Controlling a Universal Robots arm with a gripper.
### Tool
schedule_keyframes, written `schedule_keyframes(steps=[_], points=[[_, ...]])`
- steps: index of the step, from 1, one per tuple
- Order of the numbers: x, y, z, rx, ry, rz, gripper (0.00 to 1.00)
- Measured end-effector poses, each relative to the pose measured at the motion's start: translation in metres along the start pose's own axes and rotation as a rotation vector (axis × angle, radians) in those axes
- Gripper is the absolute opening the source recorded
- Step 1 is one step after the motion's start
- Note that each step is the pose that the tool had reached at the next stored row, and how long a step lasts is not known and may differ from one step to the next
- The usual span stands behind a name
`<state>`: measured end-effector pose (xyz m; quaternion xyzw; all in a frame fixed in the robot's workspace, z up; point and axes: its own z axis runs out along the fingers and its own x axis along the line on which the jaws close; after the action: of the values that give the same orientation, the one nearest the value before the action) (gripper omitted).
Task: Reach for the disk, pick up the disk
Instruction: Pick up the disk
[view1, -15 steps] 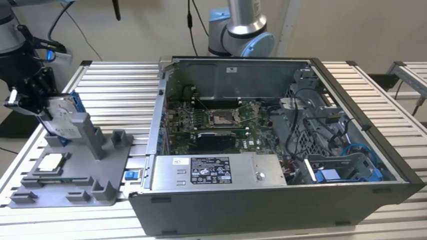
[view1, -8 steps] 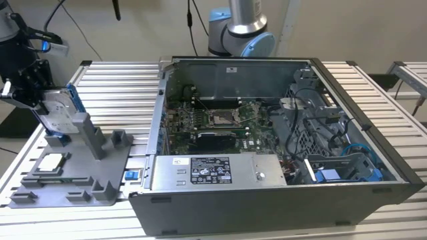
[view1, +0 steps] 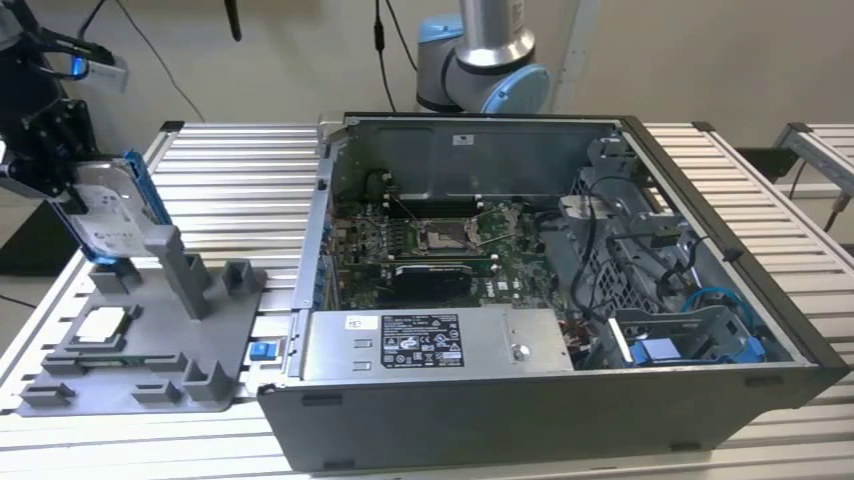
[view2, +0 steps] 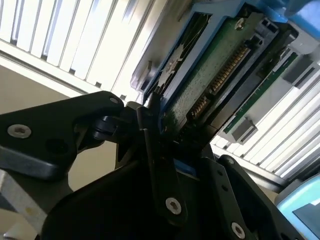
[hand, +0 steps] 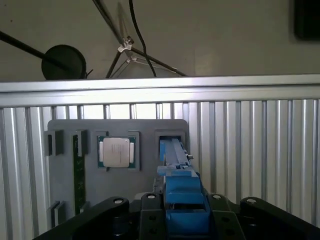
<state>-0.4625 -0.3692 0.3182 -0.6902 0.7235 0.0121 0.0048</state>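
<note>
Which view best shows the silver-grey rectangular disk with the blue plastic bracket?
The exterior view: the silver-grey rectangular disk stands on edge there, broad face and blue bracket both visible, held by the black gripper. The second wrist view shows its green circuit-board side close up; the first wrist view shows its blue bracket edge-on.
</note>
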Motion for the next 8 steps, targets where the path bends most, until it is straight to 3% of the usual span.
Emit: schedule_keyframes(steps=[8], points=[[-0.0009, 0.0004, -0.0368, 0.0, 0.0, 0.0, 0.0]])
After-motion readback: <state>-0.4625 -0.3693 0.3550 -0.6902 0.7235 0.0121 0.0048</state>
